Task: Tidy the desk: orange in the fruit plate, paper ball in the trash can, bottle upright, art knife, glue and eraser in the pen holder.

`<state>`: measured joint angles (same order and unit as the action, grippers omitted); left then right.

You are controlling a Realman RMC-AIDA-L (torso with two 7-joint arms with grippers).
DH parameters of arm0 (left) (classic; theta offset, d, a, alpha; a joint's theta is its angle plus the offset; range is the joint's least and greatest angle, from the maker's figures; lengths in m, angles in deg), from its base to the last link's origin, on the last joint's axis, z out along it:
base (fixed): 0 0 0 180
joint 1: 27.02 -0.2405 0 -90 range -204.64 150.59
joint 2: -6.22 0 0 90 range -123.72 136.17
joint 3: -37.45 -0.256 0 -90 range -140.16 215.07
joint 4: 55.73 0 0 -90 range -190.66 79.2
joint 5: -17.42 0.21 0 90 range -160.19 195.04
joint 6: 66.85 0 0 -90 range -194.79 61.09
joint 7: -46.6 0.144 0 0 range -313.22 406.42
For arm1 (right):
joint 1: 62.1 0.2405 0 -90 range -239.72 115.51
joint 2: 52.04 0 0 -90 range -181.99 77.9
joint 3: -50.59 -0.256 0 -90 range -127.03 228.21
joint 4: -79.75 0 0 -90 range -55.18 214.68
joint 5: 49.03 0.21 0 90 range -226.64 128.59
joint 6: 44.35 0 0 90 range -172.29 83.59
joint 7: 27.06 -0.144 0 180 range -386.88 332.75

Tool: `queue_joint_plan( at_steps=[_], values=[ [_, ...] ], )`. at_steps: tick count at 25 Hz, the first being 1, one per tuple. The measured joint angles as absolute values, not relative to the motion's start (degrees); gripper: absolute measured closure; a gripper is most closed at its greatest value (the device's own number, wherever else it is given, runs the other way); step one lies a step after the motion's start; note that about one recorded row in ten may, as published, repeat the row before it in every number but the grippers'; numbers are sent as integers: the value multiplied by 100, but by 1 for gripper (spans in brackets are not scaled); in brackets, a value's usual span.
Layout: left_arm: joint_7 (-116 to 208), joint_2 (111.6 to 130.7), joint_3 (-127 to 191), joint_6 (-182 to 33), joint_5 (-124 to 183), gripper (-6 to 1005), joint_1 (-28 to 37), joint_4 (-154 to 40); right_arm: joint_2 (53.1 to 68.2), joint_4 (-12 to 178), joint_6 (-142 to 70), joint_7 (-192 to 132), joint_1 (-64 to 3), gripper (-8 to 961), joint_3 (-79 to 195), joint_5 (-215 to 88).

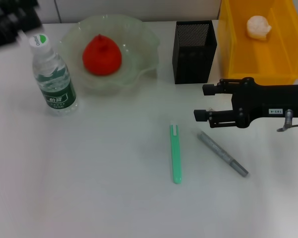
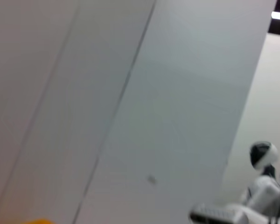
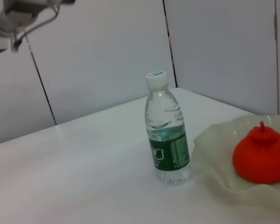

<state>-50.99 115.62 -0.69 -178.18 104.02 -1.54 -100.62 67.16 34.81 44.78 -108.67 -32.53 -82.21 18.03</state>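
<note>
Right gripper (image 1: pixel 200 102) reaching in from the right, fingers parted, holding nothing

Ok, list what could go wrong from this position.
The right gripper hovers open close to the pen holder; a careless swing could knock it. The green art knife and the grey pen-shaped item lie flat and thin, so a grasp may slip or drag one into the other.

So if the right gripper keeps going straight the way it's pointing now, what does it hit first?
The right gripper points across the table toward the robot's left. Its wrist view centres on the upright water bottle, so that is probably first; height and depth are uncertain.
</note>
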Motion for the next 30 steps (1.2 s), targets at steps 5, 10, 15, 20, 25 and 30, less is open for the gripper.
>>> queue_joint_plan(
  at_steps=[5, 10, 15, 20, 25, 30],
  values=[
    [-4570, 11709, -608, -17625, 10895, 205, -248, -9839, 6708, 3481, 4448, -10869, -3186, 183, -8217, 1803],
    [-3237, 12068, -617, -17190, 11822, 206, -240, -9119, 6706, 3490, 4442, -10869, -3127, 182, -8211, 1803],
    [-2500, 12326, -631, -16799, 12201, 207, -421, -9071, 6710, 3493, 4458, -10909, -3095, 182, -8216, 1803],
    [-1524, 12415, -624, -16299, 12405, 207, -541, -8542, 6701, 3381, 4522, -11348, -2971, 182, -8179, 1802],
    [-1078, 12409, -602, -16021, 12408, 208, -516, -8184, 6650, 2381, 4815, -12937, -2760, 182, -8098, 1676],
    [-1053, 12442, -644, -15857, 12407, 209, -481, -8181, 6403, 1181, 4923, -14889, -2393, 182, -7407, 1025]
  ],
)
